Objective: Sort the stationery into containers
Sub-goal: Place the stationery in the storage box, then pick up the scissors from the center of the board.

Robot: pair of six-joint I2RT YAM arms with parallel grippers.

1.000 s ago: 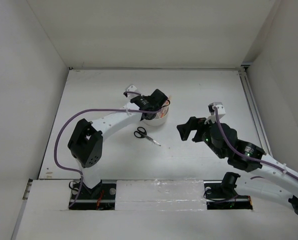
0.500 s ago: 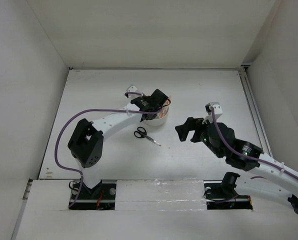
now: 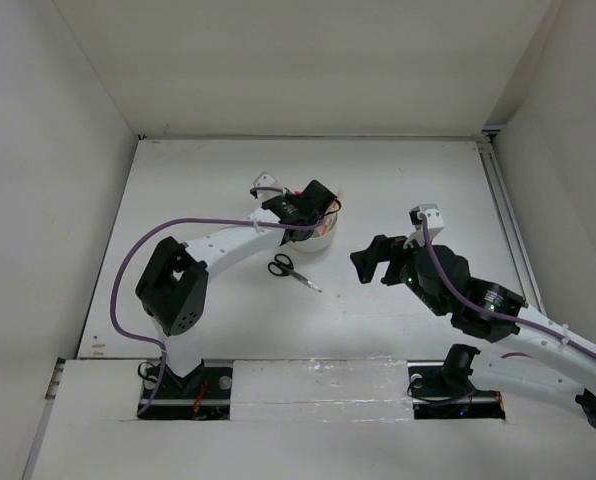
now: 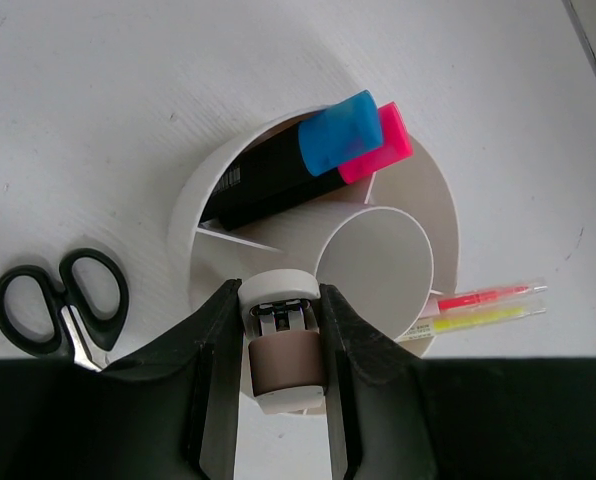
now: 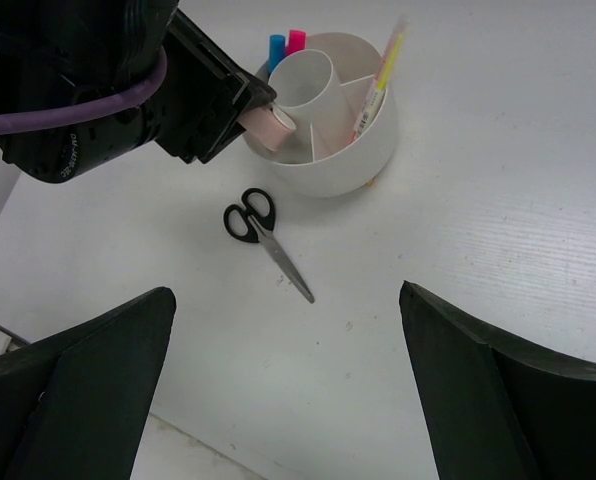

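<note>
right hand (image 3: 371,260) crept left — scissors (image 5: 266,241) ahead

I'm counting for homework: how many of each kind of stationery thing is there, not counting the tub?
Black-handled metal scissors: 1
Blue-capped black highlighter and pink-capped black highlighter: 2
Thin red pen and thin yellow pen: 2
Small tan-and-white stapler: 1
Total: 6

Left hand (image 4: 281,300) clamped tight, right hand (image 5: 286,292) spread wide.
</note>
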